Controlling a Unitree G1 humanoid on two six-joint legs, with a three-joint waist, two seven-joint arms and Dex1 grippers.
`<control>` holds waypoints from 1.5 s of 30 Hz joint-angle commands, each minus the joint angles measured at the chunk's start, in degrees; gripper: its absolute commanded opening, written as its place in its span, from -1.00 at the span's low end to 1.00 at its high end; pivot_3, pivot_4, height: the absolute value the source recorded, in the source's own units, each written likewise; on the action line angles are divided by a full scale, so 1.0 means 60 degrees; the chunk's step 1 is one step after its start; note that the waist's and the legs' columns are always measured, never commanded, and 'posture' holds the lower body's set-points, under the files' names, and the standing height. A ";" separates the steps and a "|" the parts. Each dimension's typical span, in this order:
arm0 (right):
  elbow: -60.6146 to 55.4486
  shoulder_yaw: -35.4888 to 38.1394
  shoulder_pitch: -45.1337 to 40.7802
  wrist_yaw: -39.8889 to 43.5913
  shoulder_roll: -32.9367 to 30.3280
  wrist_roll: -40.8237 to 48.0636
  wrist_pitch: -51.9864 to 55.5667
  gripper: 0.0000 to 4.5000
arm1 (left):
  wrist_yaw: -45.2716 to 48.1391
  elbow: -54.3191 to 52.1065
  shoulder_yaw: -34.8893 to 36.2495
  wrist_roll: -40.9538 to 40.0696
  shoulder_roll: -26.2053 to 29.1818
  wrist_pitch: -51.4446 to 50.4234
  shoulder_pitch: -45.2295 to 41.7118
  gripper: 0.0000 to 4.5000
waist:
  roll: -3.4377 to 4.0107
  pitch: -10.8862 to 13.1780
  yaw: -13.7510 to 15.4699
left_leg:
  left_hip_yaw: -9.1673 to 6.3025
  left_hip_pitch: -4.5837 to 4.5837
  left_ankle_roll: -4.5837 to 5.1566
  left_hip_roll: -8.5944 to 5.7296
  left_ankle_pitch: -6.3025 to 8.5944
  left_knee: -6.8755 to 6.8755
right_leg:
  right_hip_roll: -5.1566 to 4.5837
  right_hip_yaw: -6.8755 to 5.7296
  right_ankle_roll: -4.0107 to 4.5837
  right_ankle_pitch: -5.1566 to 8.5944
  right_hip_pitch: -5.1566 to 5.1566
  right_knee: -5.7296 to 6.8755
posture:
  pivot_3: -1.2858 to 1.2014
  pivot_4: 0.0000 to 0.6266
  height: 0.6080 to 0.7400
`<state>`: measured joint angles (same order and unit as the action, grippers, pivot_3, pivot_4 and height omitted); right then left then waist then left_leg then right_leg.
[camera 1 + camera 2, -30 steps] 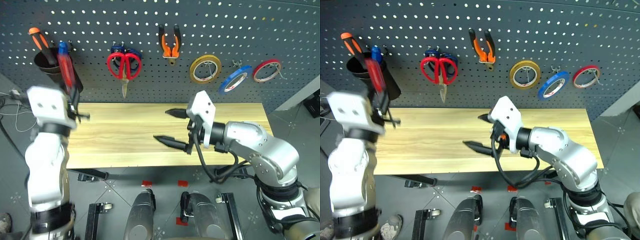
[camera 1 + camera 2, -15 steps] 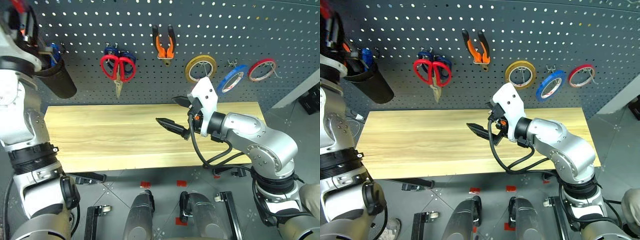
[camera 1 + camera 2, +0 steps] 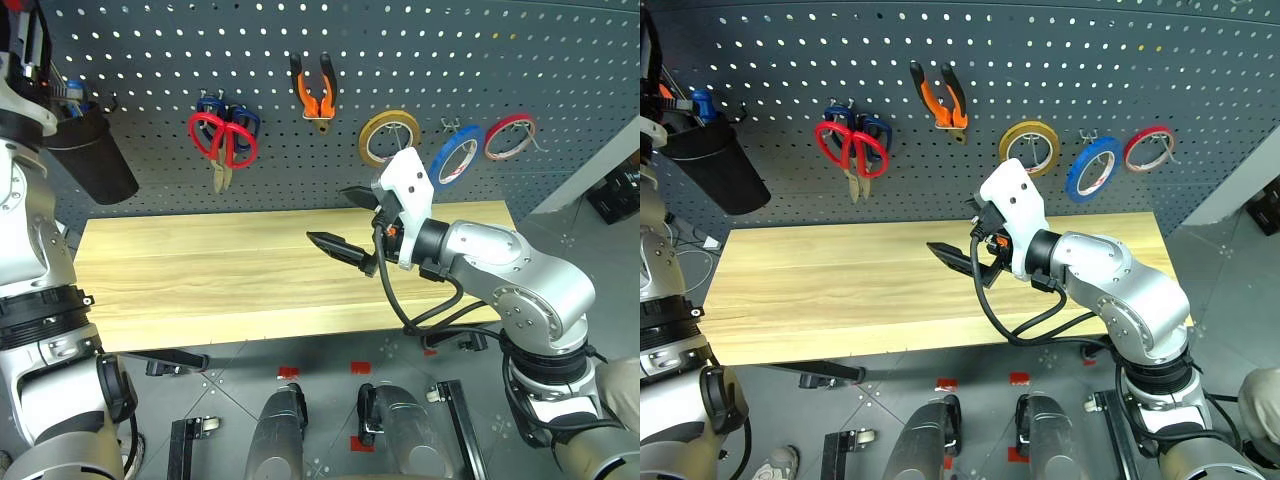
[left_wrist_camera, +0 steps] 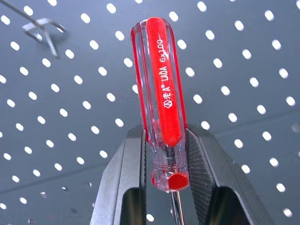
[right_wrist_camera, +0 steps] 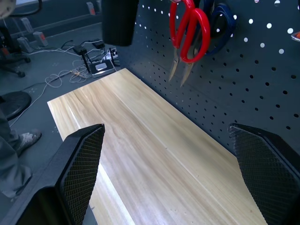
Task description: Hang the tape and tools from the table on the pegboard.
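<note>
Screwdriver (image 4: pixel 161 93) is sitting clamped in left gripper (image 4: pixel 169 154) before pegboard (image 4: pixel 243 93); lowering it shaft-first into black holder (image 3: pixel 85 150) seems best. Right gripper (image 3: pixel 345 220) is hanging wide open.

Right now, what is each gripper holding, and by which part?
Left gripper: red-handled screwdriver, clamped at the handle's shaft end. Right gripper: open, holding nothing.

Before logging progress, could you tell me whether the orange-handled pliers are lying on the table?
No, the pliers hang on the pegboard, above the table.
</note>
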<state>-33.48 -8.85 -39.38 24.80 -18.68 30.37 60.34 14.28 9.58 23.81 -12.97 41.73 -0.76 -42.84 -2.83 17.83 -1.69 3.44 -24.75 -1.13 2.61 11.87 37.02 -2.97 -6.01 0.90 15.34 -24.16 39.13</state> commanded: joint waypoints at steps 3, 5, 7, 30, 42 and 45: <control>-0.0204 -0.0151 -0.0135 0.0086 -0.0089 -0.0080 -0.0404 1.00 | 0.0022 -0.0629 -0.0194 0.0334 0.0043 0.0445 0.0284 -0.63 | -0.0013 -0.0009 0.0006 | 0.0000 -0.0001 0.0001 -0.0002 -0.0003 0.0002 | 0.0000 0.0003 0.0002 -0.0001 0.0001 0.0000 | 0.03 -0.32 1.00; -0.0191 -0.0258 -0.0149 0.0132 -0.0188 -0.0151 -0.0510 1.00 | 0.0135 -0.0757 -0.0352 0.0372 -0.0006 0.0492 0.0401 -0.63 | -0.0029 -0.0020 0.0025 | 0.0000 -0.0002 0.0001 -0.0003 -0.0003 0.0002 | -0.0001 0.0002 0.0002 -0.0002 0.0001 -0.0002 | 0.02 -0.33 1.00; -0.0167 -0.0273 -0.0160 0.0169 -0.0185 -0.0111 -0.0572 1.00 | 0.0221 -0.0861 -0.0470 0.0407 -0.0033 0.0543 0.0495 -0.63 | -0.0039 -0.0028 0.0055 | 0.0000 -0.0003 0.0001 -0.0004 -0.0003 0.0002 | -0.0002 0.0002 0.0003 -0.0002 0.0001 -0.0005 | 0.03 -0.34 1.00; 0.0364 0.0778 -0.0915 -0.0297 0.1243 0.1521 -0.0170 1.00 | 0.0561 -0.0224 0.0481 -0.0030 0.0565 0.0922 0.0116 -0.63 | -0.0056 -0.0229 0.0292 | -0.0006 -0.0001 0.0005 -0.0007 -0.0006 0.0008 | -0.0001 -0.0004 0.0012 -0.0007 0.0009 -0.0001 | 0.06 -0.37 1.00; 0.0368 -0.0291 -0.1059 -0.0318 0.1413 0.0951 -0.0684 1.00 | 0.0299 0.2278 -0.0071 0.0313 -0.0079 0.2684 -0.0844 -0.63 | -0.0085 -0.0255 0.0337 | -0.0009 -0.0004 0.0008 -0.0009 -0.0008 0.0014 | -0.0002 -0.0010 0.0013 -0.0009 0.0009 0.0001 | 0.05 -0.37 1.00; 0.0357 -0.0346 -0.1029 -0.0341 0.1418 0.0938 -0.0705 1.00 | 0.0188 0.2343 0.0003 0.0311 -0.0131 0.2737 -0.0651 -0.63 | -0.0085 -0.0257 0.0318 | -0.0007 -0.0004 0.0008 -0.0009 -0.0008 0.0014 | -0.0002 -0.0007 0.0014 -0.0010 0.0009 0.0000 | 0.04 -0.36 1.00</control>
<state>-29.54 -11.07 -44.57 22.83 -10.34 36.34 57.76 16.29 24.65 22.81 -11.22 40.49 14.28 -46.59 -3.34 16.29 0.22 3.40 -24.78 -1.08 2.56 11.83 37.11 -2.98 -6.05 0.98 15.28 -24.11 39.13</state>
